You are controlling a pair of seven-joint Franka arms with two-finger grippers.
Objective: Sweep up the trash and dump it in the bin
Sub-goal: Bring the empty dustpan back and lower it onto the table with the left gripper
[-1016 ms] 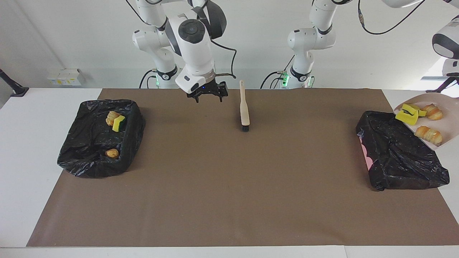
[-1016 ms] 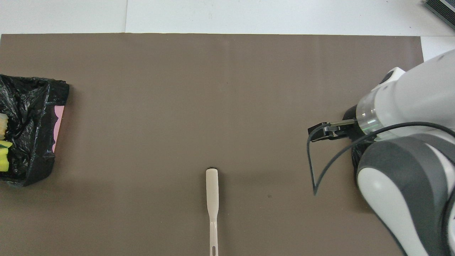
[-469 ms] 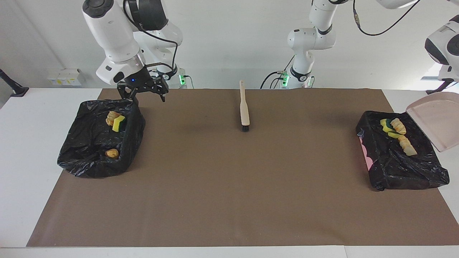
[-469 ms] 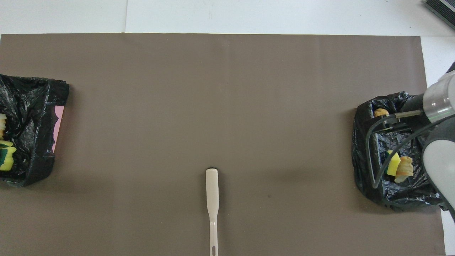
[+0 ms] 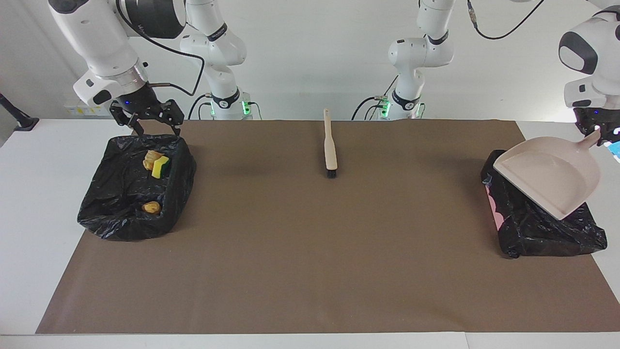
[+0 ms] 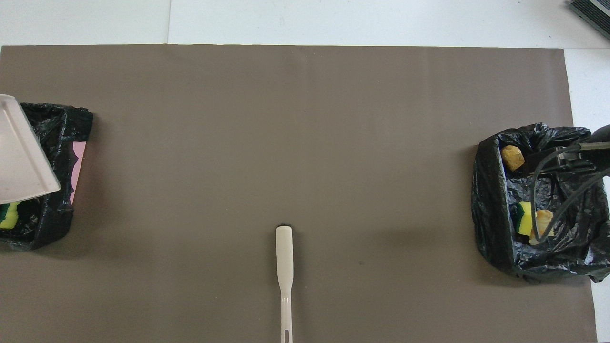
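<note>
A black-lined bin (image 5: pixel 121 224) at the right arm's end holds a croissant with a yellow-green sponge (image 5: pixel 158 165) and a bread roll (image 5: pixel 151 207); the overhead view shows the bin (image 6: pixel 491 224), the roll (image 6: pixel 512 157) and the sponge (image 6: pixel 524 218). My right gripper (image 5: pixel 156 127) is open and empty over that bin's half farther from the robots. My left gripper (image 5: pixel 596 131) is shut on the handle of the beige dustpan (image 5: pixel 547 174), which tilts empty over the second black-lined bin (image 5: pixel 542 235). It hides that bin's trash except one sponge (image 6: pixel 9 216).
The beige brush (image 5: pixel 330 145) lies on the brown mat (image 5: pixel 310 252) midway between the bins, near the robots, bristles pointing away from them; it also shows in the overhead view (image 6: pixel 284 267). The dustpan's lip (image 6: pixel 21 157) covers part of the second bin (image 6: pixel 57 143).
My right gripper swung from beside the brush to over its bin. My left arm tipped the dustpan; the sponges and croissants slid into the second bin, and the empty pan now covers it.
</note>
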